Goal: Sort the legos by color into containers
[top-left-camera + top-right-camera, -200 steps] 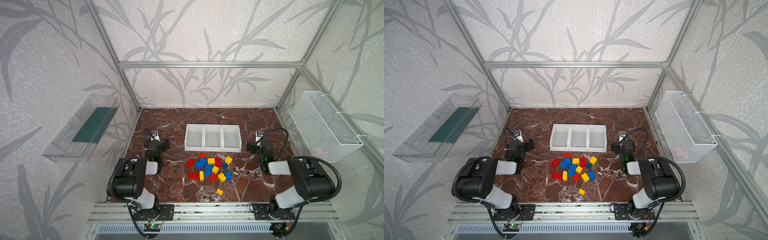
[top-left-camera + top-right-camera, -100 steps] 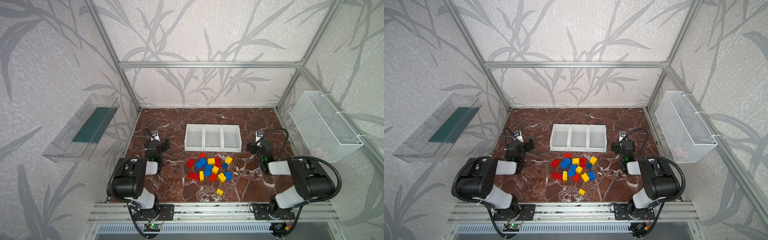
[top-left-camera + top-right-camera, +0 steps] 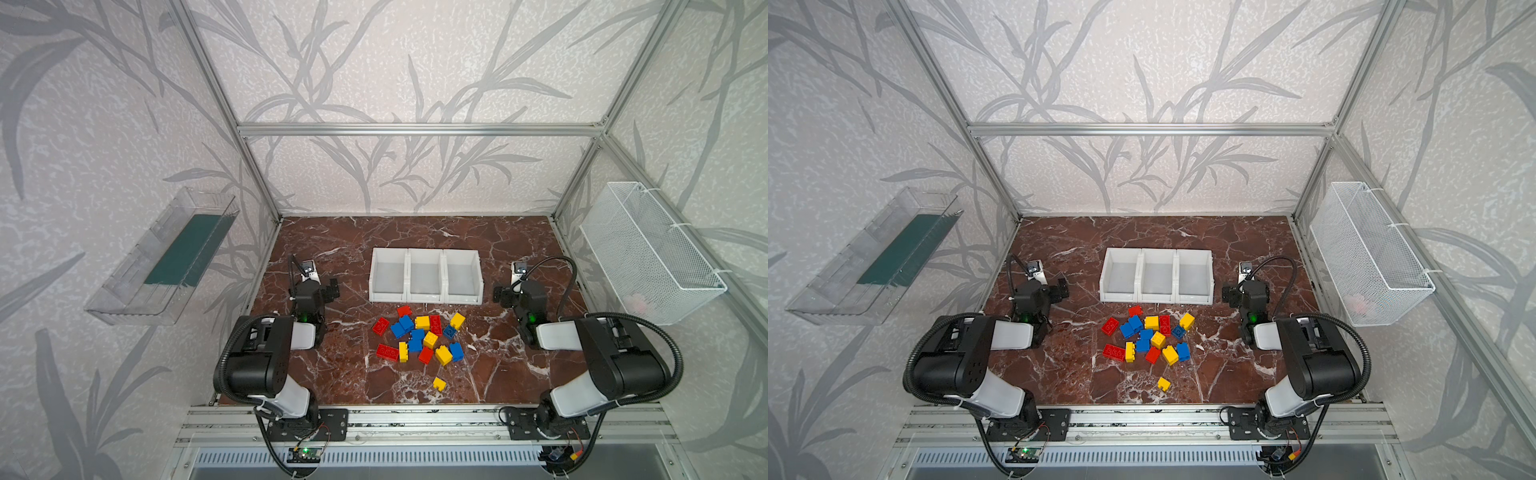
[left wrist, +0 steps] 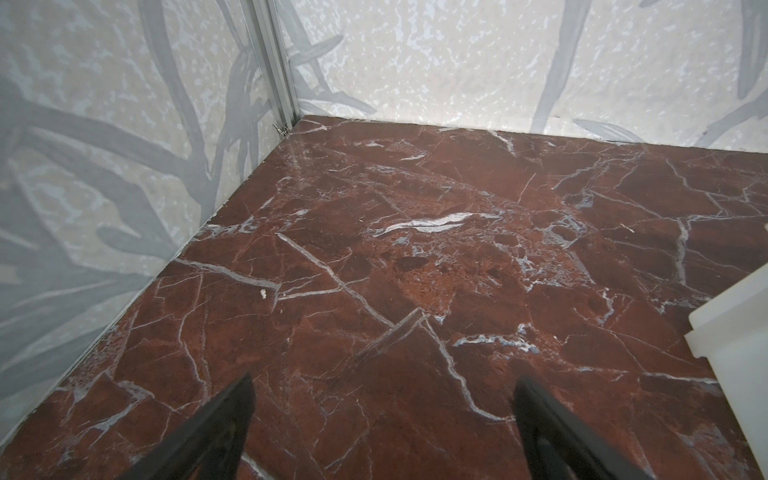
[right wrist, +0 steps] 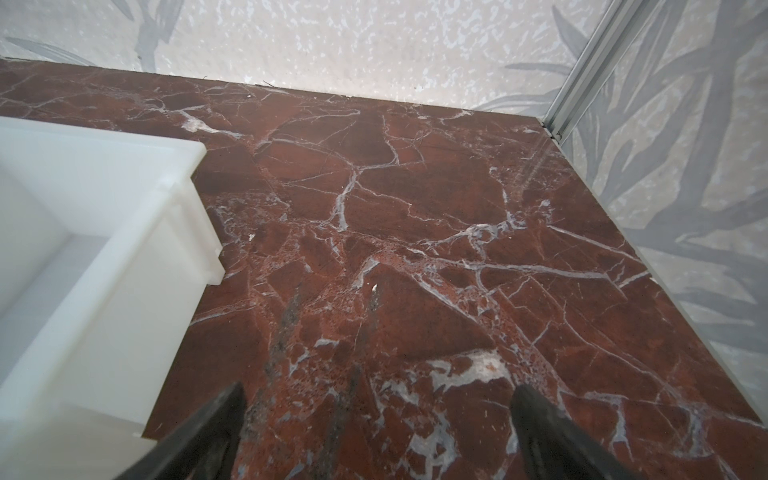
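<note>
Left gripper (image 4: 384, 378) and right gripper (image 5: 378, 387) gape wide, holding nothing; legos (image 3: 422, 322) lie clustered mid-frame, just below the white bins (image 3: 426, 250).

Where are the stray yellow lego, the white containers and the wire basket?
stray yellow lego (image 3: 439, 384): in a top view, on its upper face.
white containers (image 3: 426, 298): in a top view, on the middle bin's front lip.
wire basket (image 3: 640, 257): in a top view, on its mesh side wall.
</note>
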`<state>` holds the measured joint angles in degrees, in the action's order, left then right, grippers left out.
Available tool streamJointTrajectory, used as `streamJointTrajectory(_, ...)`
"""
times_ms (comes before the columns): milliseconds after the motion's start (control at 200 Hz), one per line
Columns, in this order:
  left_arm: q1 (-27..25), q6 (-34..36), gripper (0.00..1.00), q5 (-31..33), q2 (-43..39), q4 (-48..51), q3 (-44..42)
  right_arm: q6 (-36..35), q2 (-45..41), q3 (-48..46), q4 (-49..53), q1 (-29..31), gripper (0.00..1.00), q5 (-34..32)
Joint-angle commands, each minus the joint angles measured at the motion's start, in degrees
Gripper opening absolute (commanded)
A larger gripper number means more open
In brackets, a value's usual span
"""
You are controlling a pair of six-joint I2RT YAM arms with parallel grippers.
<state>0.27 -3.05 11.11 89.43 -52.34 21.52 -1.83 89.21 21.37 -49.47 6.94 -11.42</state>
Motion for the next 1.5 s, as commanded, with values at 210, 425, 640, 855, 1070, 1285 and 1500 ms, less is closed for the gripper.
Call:
streamJointTrajectory(210,-1.5,-1.7,0.99,-5.3,-21.8,41.8,14.4,4.9,-20.8,11.2,41.0,4.3,0.99,4.6)
streamJointTrajectory(425,-5.6,-8.6,0.99,-11.6,-30.6,49.3,15.2,8.7,-26.9,20.7,66.6,14.6,0.99,2.9)
streamJointTrajectory(640,-14.0,-7.1,0.99,-15.2,-30.4,57.3,17.4,17.9,-27.7,22.7,78.5,23.2,0.99,-2.2)
streamJointTrajectory(855,-17.9,-11.0,0.99,-15.2,-28.6,54.5,14.5,25.7,-23.2,24.6,84.3,30.3,1.00,-3.6)
streamJointTrajectory(1070,-18.7,-12.2,0.99,-15.9,-26.9,52.3,13.5,34.0,-17.3,25.9,83.2,31.9,0.94,-1.7)
streamJointTrajectory(1285,-18.8,-12.8,0.99,-17.2,-25.5,51.0,13.2,42.9,-10.5,28.4,79.4,33.7,0.90,-5.1)
streamJointTrajectory(1500,-18.9,-12.0,0.99,-17.3,-25.0,50.9,12.9,44.2,-3.0,33.4,79.3,35.3,0.88,-6.0)
